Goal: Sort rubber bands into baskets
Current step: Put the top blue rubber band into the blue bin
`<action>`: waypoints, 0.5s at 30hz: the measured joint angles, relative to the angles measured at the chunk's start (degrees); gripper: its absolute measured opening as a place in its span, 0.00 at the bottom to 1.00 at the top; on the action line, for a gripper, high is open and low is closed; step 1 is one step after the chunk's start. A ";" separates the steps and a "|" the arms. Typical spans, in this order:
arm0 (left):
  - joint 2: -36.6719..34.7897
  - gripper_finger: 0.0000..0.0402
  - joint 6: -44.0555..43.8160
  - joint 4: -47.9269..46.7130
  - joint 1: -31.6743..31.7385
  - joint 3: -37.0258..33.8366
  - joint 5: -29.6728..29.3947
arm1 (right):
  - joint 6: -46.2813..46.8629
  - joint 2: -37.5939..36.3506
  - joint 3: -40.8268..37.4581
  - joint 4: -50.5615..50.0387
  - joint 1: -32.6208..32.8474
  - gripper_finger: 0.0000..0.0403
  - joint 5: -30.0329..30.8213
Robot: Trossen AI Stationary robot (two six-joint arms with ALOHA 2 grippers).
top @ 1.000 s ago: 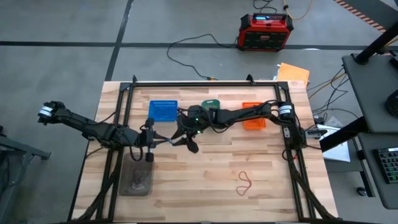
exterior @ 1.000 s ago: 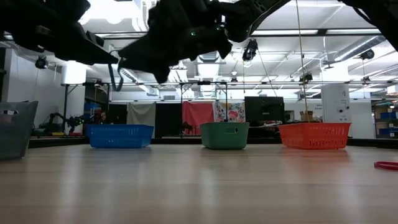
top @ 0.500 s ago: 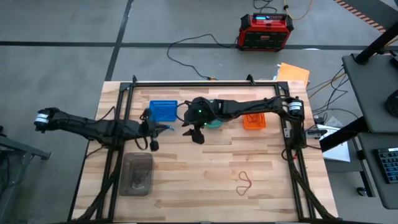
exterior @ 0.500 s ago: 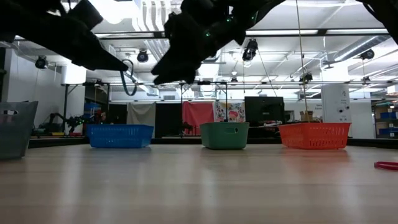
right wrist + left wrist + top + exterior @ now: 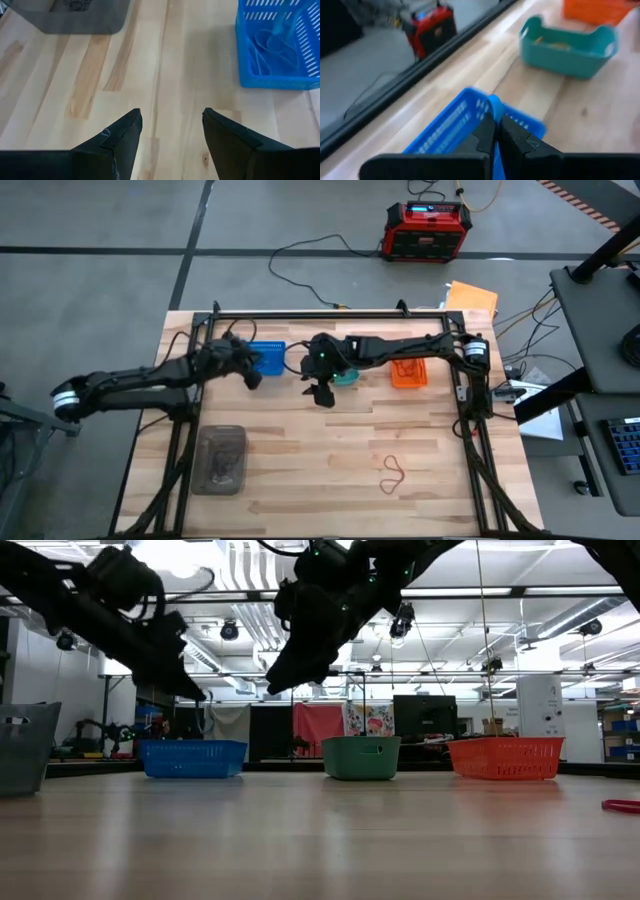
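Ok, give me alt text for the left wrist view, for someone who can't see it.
The left gripper, fingers pinched on a blue rubber band, hangs above the blue basket on the wooden table. Beyond sit the teal basket and a corner of the orange basket.

Blue, teal and orange baskets line the table's far edge; a red band lies near

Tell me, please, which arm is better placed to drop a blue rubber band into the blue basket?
The left: its gripper is shut on a blue rubber band right above the blue basket. The right gripper is open and empty.
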 joint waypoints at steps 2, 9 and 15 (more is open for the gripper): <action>1.45 0.00 -0.11 -0.54 2.53 0.00 0.95 | -0.06 0.00 0.00 0.07 -0.12 0.50 -0.02; 3.80 0.00 0.04 -2.74 3.88 0.00 1.16 | 0.07 -0.04 -0.04 -6.25 -0.53 0.50 -0.06; 3.74 0.00 0.88 -5.99 3.94 0.00 -0.82 | 3.18 -0.40 -0.09 -14.47 -1.34 0.50 0.00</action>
